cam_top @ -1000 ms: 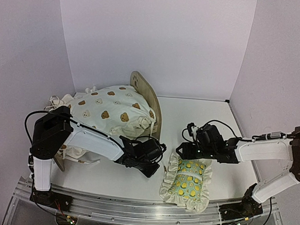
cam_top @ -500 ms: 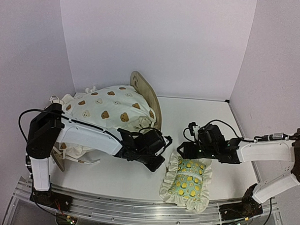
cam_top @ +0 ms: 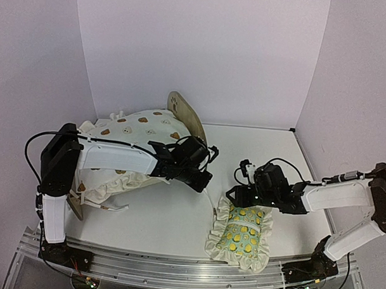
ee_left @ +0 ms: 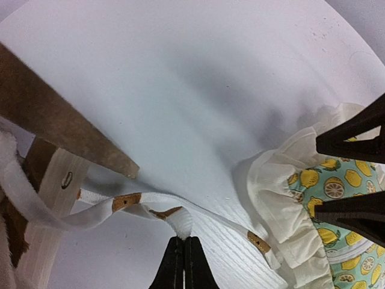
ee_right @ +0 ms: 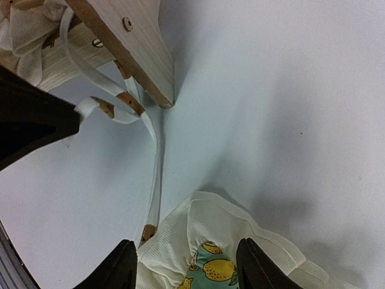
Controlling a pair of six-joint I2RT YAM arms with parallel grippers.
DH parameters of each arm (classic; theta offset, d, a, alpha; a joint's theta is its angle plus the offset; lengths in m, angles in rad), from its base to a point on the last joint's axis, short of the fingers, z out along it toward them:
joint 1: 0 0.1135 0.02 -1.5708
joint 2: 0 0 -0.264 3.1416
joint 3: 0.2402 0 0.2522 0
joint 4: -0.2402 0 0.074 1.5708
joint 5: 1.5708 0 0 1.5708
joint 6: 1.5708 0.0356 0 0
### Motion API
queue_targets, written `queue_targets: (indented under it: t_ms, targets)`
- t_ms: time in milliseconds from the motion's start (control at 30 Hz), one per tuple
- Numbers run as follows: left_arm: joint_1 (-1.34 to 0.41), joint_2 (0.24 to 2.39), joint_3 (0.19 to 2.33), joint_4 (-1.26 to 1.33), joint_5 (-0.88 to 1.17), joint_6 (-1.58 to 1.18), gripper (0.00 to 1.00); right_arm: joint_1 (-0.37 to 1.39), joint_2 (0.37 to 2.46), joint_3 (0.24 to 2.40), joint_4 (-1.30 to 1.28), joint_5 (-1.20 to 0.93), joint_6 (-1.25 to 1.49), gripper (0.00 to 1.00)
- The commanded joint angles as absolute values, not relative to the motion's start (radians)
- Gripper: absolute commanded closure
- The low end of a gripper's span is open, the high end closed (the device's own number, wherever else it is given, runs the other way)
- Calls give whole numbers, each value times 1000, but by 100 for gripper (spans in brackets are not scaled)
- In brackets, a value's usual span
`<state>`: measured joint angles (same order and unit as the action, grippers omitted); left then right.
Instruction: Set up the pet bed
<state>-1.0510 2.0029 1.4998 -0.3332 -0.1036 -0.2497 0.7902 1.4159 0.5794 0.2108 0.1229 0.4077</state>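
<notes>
The pet bed (cam_top: 189, 122) stands at the back left, its rounded headboard with the paw cutout upright and its base hidden under the cream bear-print cushion (cam_top: 127, 134). My left gripper (cam_top: 202, 181) hovers beside the headboard's near end. In the left wrist view it (ee_left: 183, 242) is shut on the cushion's white tie (ee_left: 150, 201), which loops up from the table by the wooden bed leg (ee_left: 57, 123). My right gripper (ee_right: 186, 259) is open, with its fingers straddling the top ruffle of the green lemon-print pillow (ee_right: 225, 244). That pillow (cam_top: 240, 232) lies flat at front centre.
The tie (ee_right: 157, 162) trails across the white table from the headboard's corner (ee_right: 129, 42) to the pillow's edge. Purple walls close in the back and both sides. An aluminium rail (cam_top: 176, 267) runs along the near edge.
My left gripper has moved back and up toward the headboard, drawing the tie with it; the cushion's near edge has shifted. The right arm has barely moved.
</notes>
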Motion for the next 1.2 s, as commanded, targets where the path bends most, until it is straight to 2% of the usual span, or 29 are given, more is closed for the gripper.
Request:
queue_targets:
  t_ms: [0,167,367,767,1167]
  targets:
    - [-1030,2013,1539,-322,-63,-228,100,786,1505,549,440,-21,332,40]
    - [-1020,2015,1541,-314,-36,-225,100,786,1688,602,624,-166,313,33]
    - [-1016,1995,1542,-316,-16,-232,100,787,1858,600,962,-160,301,30]
    - [-1013,1971,1532,-316,33,-244,100,788,1926,690,987,-42,267,24]
    - [-1003,1963,1536,-317,46,-245,100,810,2074,740,1072,39,257,33]
